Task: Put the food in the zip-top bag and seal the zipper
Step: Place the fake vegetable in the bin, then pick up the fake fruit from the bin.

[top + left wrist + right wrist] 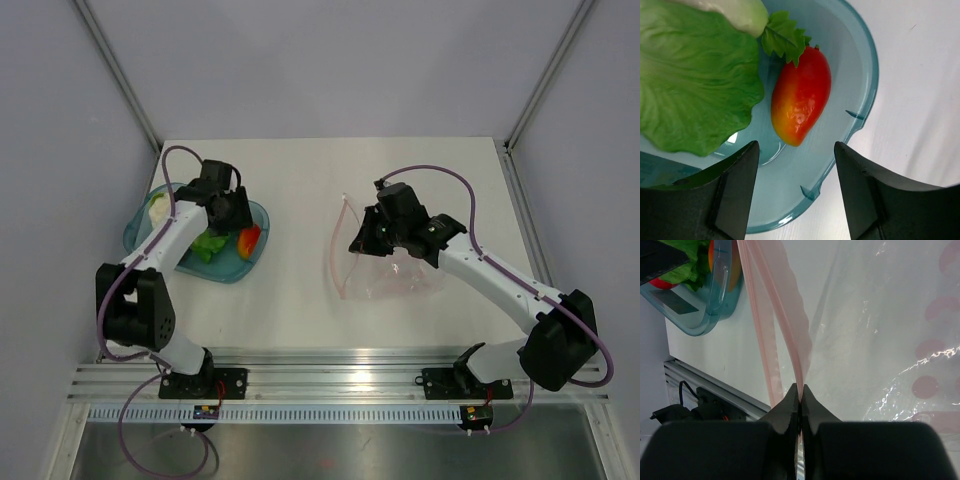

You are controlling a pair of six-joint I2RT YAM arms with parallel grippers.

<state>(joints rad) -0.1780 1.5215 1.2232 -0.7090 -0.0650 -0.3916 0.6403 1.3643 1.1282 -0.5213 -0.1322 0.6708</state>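
The food lies in a teal bowl point(236, 272) at the left: a red-orange piece point(248, 238), a green lettuce leaf point(208, 244) and a whitish piece point(160, 208). My left gripper point(228, 208) hovers over the bowl, open and empty. In the left wrist view the red-orange piece point(801, 97) lies just ahead of the gripper point(796, 150), beside the lettuce point(690, 85). The zip-top bag point(400, 278) lies at centre right with its mouth facing left. My right gripper point(800, 390) is shut on the upper lip of the zipper point(785, 315), holding it raised.
The bowl's rim point(866, 95) sits close to my left gripper's right finger. The bowl point(715, 300) also shows at the top left of the right wrist view. An aluminium rail point(340, 375) runs along the near table edge. Frame posts stand at the back corners.
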